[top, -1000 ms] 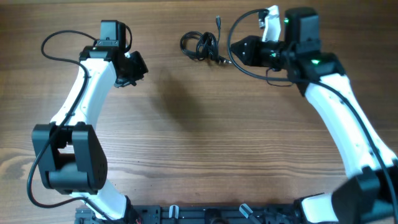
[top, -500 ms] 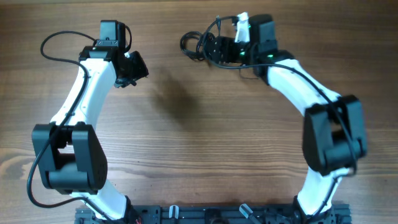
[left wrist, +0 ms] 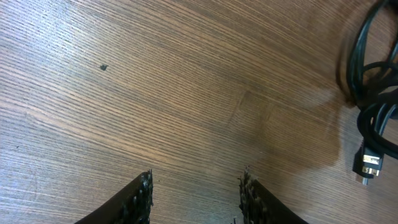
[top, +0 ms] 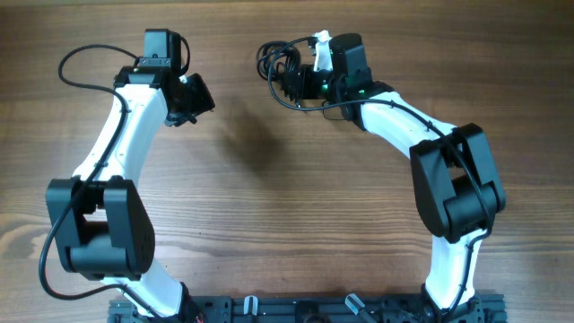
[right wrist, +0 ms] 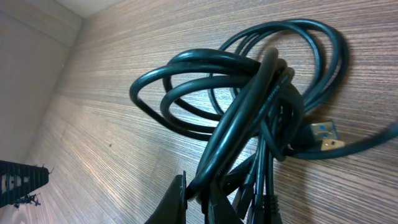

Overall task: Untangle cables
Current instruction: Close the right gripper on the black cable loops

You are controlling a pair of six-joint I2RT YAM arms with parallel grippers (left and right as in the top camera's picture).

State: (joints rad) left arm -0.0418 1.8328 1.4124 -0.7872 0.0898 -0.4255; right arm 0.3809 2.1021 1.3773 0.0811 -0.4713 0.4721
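While right gripper (right wrist: 199,196) is shut beside knotted black cables (right wrist: 267,93) at 12 o'clock, we see left gripper (left wrist: 196,182) released over bare wooden table (top: 287,197).

The table (top: 287,206) is brown wood with fine, straight grain, matt. The cables (right wrist: 249,93) wear a smooth black sheath, rubbery and faintly glossy where light catches the loops. The first plug (right wrist: 324,135) shows bright golden metal with a blue insert; the second plug (left wrist: 369,164) ends in silvery metal. The left claw (left wrist: 196,186) has black fingers (left wrist: 140,198) with rough, toothed inner edges. The left arm (top: 112,144) carries smooth white plastic shells and black joints
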